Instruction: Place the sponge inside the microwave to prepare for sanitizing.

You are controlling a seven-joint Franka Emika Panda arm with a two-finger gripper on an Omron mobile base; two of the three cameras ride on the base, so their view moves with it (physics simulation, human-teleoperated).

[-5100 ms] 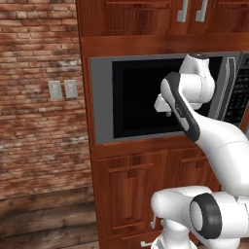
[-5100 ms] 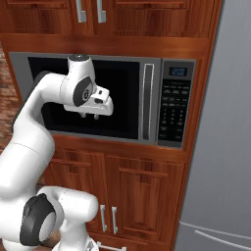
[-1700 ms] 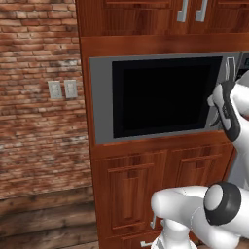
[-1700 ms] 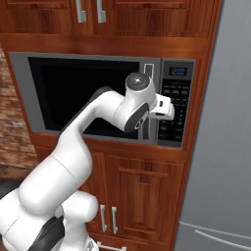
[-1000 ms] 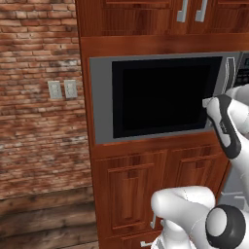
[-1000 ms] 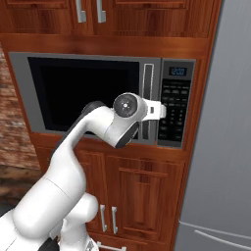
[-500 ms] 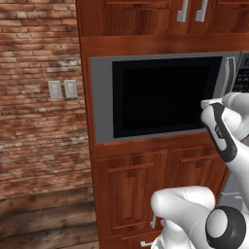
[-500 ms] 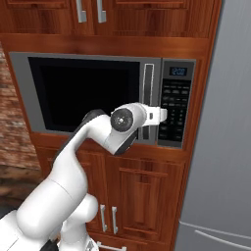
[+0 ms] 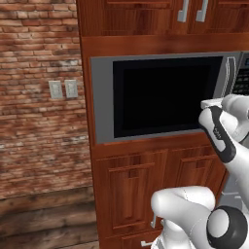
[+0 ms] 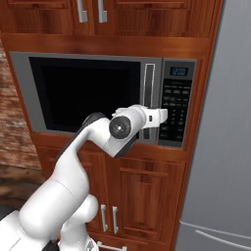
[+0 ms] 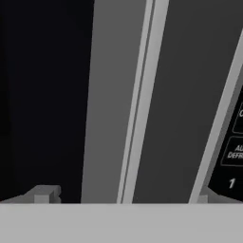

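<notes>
A: Left base view, go. What is the arm doing?

B: The white arm is reaching up from the lower right, and the end effector is sitting at the right edge of the microwave, by the door handle. The black glass door is standing shut, spreading out to the left of the end effector. Can't tell finger spacing from this side.

A: Surroundings?

B: A brick wall with two wall switches is sitting far left of the end effector, wooden cabinets are running below it and more above.

A: Right base view?

B: The end effector is pointing at the microwave front, right at the vertical door handle, near its lower part. The black keypad panel is lying just to the right of the end effector, the glass door to the left. A grey fridge is standing further right. The fingers themselves are too small here to judge.

A: Hand view?

B: Very close in. The two fingertips are standing wide apart at the bottom corners, spread fully, nothing between them but the door handle ahead, running as a pale grey bar between them. Dark glass is filling the side left of the end effector, keypad panel buttons are showing at the right. Whether the fingers are touching the handle, can't tell.

A: Holding anything?

B: No, it is gripping nothing.
</notes>
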